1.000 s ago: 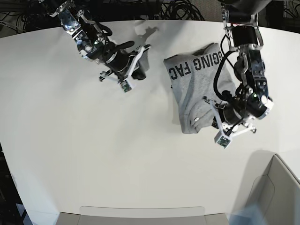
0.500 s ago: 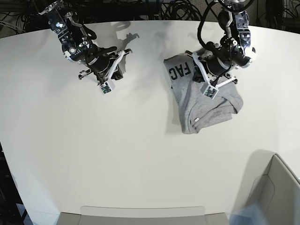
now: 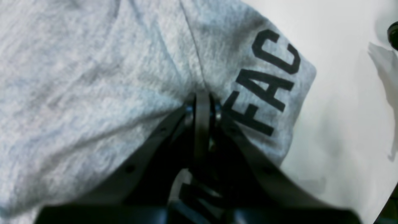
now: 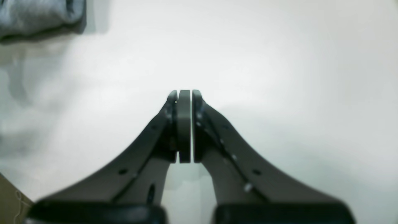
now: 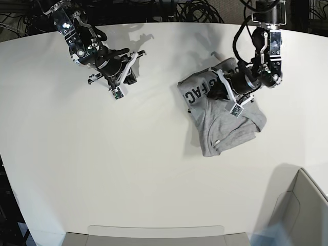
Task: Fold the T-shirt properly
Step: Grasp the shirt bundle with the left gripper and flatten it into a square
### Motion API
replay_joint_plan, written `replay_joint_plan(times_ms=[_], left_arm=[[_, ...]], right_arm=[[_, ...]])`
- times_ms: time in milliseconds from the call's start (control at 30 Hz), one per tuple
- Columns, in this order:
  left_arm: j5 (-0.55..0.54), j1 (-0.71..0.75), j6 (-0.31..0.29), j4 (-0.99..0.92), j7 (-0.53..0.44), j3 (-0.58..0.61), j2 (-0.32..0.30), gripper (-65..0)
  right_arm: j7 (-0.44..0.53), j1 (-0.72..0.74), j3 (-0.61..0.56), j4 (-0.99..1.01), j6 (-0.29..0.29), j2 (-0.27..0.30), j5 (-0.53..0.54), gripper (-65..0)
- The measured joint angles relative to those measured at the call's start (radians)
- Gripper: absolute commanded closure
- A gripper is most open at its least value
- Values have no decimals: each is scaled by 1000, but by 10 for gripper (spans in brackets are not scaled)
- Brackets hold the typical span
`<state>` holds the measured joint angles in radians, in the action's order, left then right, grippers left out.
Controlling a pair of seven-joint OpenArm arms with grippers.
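One T-shirt (image 5: 225, 123) is all the cloth I have to work with, a heather-grey bundle lying on the white table (image 5: 128, 169) toward three o'clock from the table's middle. It is bunched and partly folded over itself, with black block letters, "FAC" plainly legible, showing on the flap at its ten o'clock corner. From my left wrist camera the same three letters sit at about two o'clock of my fingertips, and a few more dark letter strokes peek out below, too hidden to read.

I have two claws. My left gripper (image 3: 202, 99) is pressed together with its tips buried in a crease of the T-shirt (image 3: 93, 77); the grey fabric puckers in toward the tips, so I am pinching a fold of it. In the base view that claw (image 5: 221, 88) sits over the shirt's upper edge.

My right gripper (image 4: 184, 95) is pressed together too, with nothing between the pads, hovering over bare table. A corner of grey cloth shows at about ten o'clock in its wrist view, well apart from the tips. In the base view it (image 5: 130, 66) hangs at about eleven o'clock from the table's middle.
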<state>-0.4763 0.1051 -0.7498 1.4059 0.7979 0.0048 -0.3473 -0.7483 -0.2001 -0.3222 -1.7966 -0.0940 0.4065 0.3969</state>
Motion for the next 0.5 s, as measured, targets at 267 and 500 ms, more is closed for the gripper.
replay_joint_plan(times_ms=[267,500], left_arm=[[-46,-11,-40,-197,-229,12,-214,0],[11,-11,5,-277,-286,0,-342,0]], right_arm=[[0,3,-1,0,0,0,0,-9],[1,3,-1,0,0,0,0,-9]])
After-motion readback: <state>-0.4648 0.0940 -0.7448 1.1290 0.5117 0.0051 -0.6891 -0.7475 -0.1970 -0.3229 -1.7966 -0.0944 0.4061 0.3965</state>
